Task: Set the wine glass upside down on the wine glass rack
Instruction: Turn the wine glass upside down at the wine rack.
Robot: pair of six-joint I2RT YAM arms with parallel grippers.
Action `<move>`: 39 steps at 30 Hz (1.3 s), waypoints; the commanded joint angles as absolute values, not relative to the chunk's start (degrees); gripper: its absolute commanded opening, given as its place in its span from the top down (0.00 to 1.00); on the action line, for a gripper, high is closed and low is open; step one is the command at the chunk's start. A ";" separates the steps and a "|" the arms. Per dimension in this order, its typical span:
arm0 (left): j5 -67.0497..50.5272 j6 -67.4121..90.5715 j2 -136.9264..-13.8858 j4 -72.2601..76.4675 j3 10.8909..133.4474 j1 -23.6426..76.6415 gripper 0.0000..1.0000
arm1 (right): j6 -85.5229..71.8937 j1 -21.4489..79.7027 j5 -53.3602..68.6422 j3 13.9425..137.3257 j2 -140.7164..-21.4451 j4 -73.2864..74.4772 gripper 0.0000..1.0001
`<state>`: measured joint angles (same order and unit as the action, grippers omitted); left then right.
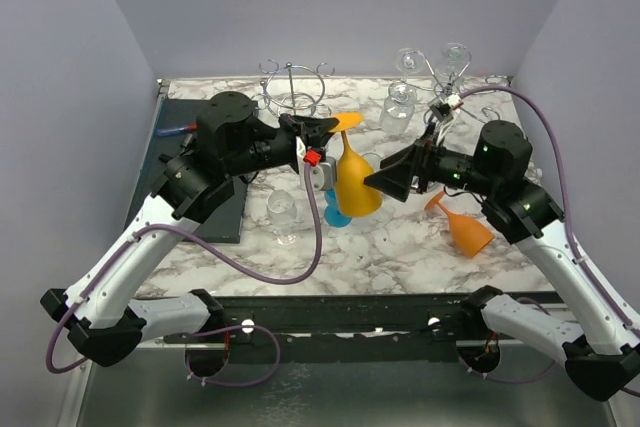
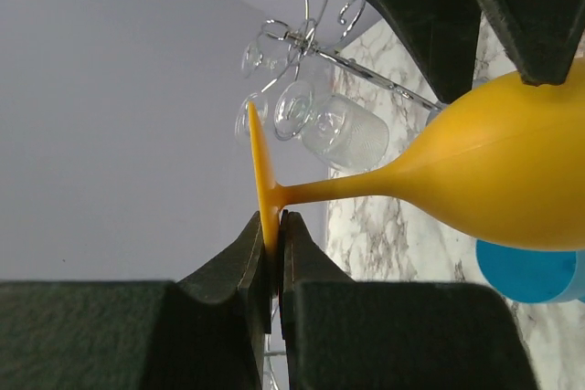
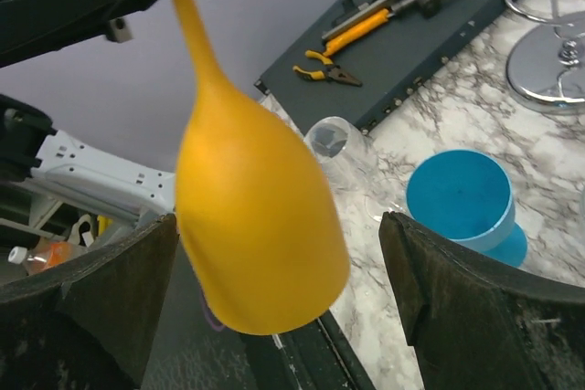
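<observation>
Pale lavender walls (image 1: pixel 330 7) are closing in the scene on the left, back and right of the top view. A grey-veined marbled surface (image 1: pixel 400 252) is filling the centre under soft, even light. A black rail (image 1: pixel 340 315) is running along its lower edge.

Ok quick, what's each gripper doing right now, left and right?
Left gripper: closed on the foot of the opaque yellow wine glass.
Right gripper: open, the glass's bowl between its fingers.
</observation>
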<state>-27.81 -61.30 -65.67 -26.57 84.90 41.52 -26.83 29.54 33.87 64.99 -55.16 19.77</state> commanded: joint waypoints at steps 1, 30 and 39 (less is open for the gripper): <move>-27.54 -65.58 -66.24 -20.63 84.94 43.39 1.00 | -29.32 29.73 39.54 61.40 -51.95 9.31 0.00; -18.00 -52.22 -71.93 -17.05 91.38 52.30 0.30 | -19.88 30.04 13.64 44.57 -35.33 14.44 0.42; -11.52 -38.92 -68.42 -17.05 85.81 52.30 0.07 | -19.08 30.06 -9.27 35.11 -28.55 13.29 0.45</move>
<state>-15.46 -46.65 -71.59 -17.85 89.10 52.01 -20.53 29.89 3.97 37.76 -29.67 13.23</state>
